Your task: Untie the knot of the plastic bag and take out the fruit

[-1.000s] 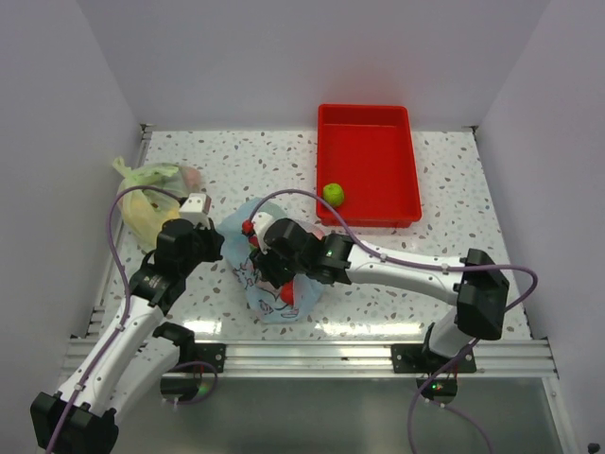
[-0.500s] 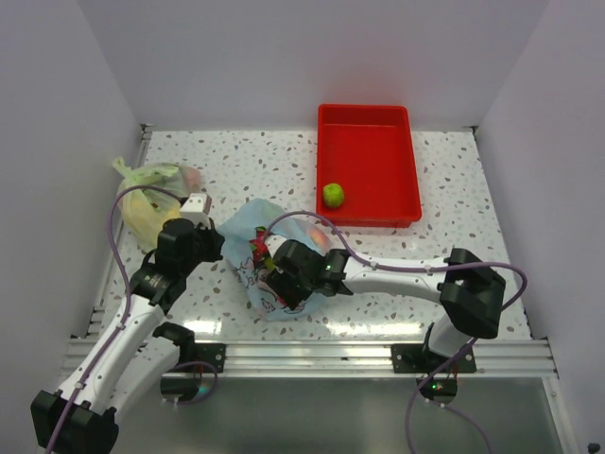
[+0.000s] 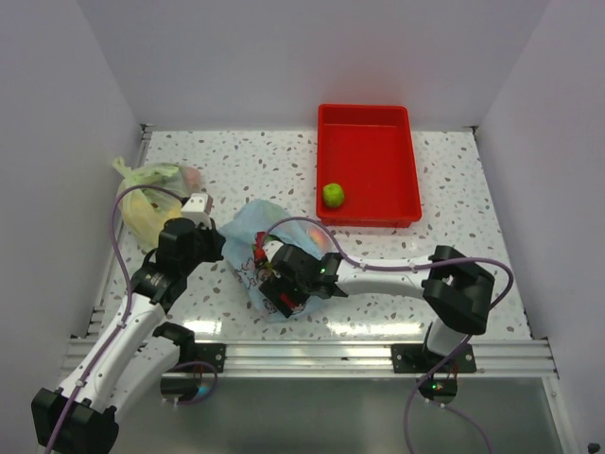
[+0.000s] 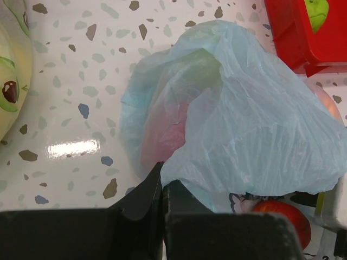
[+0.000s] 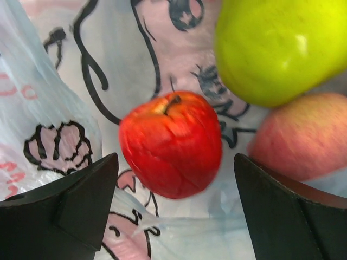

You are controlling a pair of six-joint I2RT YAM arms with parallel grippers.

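Light blue plastic bag [image 3: 248, 223] lies near-left of centre on the speckled table [image 3: 454, 248], mouth open. Left claw [image 4: 162, 187] is pressed together on a fold of the bag's film at its left edge. Right claw [image 5: 176, 162] is inside the bag, fingers spread wide either side of a red apple [image 5: 171, 143], not touching it. A yellow-green fruit [image 5: 276, 49] and a pinkish fruit [image 5: 295, 143] lie just right of the apple. One round green fruit [image 3: 333, 195] sits in the red tray [image 3: 321, 161], at the back just right of centre. A yellow-green bag [image 3: 146, 200] is far left.
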